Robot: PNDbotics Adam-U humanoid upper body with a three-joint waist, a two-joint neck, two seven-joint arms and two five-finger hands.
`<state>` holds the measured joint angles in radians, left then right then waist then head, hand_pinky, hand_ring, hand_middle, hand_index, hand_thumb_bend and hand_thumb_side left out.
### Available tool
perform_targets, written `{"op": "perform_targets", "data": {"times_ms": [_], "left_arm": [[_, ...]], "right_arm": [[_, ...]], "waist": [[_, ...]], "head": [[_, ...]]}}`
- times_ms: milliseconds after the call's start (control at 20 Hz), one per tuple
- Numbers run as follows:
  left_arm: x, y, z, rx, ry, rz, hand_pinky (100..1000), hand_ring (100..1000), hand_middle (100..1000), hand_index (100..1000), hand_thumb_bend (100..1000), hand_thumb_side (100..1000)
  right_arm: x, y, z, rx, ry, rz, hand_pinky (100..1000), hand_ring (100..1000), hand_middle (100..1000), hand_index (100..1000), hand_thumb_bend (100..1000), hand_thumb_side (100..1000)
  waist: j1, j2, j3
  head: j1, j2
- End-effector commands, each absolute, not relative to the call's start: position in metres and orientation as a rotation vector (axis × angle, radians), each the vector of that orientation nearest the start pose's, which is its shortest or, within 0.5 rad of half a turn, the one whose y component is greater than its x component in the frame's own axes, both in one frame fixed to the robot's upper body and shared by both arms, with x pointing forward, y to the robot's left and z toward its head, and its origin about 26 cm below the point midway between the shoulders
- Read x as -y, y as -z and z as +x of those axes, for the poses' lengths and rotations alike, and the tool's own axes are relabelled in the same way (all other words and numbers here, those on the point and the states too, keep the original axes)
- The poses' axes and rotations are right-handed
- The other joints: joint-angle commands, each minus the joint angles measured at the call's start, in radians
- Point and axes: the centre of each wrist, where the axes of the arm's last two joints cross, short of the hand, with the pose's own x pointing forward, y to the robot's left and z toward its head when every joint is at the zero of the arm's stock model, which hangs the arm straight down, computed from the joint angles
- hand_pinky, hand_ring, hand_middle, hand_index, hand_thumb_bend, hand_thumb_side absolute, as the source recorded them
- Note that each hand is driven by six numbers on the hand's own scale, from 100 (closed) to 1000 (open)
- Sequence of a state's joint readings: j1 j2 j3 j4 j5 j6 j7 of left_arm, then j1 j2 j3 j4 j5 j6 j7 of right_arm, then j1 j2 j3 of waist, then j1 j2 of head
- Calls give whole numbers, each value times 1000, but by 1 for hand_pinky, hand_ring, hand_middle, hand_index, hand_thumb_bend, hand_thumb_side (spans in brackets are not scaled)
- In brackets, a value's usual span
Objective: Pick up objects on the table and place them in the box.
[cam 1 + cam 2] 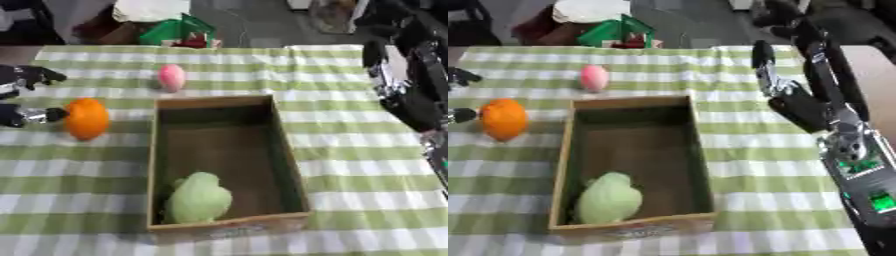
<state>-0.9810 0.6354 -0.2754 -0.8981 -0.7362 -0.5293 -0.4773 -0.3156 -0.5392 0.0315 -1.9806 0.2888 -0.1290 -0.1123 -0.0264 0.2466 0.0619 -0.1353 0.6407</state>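
A wooden box stands in the middle of the checked table. A pale green rounded object lies in its near left corner. Left of the box sits an orange, and a pink round object stands beyond the box's far left corner. My left hand is at the left edge, open, with its thumb tip at the orange's left side and its fingers spread higher up, apart from the fruit. My right hand hovers right of the box, open, fingers pointing away from me.
A green-and-white checked cloth covers the table. Past the far edge are a green bag with something red and other dark clutter. My right forearm runs along the table's right side.
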Motion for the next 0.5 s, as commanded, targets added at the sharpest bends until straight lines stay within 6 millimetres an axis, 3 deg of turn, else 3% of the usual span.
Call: {"op": "perform_targets", "data": {"times_ms": [50,500], "left_arm": [[-329,-242,477,1375,1881,795,795,893,896,1000,557,1000],[-310,-248,484,1196,1950,808,808,890,888,1000,601,1000]], "right_arm": [[282,-226,298,2398,-697,-668,876,997,754,953,100,787],[280,-226,299,2401,-695,-661,878,997,752,953,100,790]], "waist": [[4,-15,-2],[4,-2,-17]], "head": [[4,-13],[9,-22]]}}
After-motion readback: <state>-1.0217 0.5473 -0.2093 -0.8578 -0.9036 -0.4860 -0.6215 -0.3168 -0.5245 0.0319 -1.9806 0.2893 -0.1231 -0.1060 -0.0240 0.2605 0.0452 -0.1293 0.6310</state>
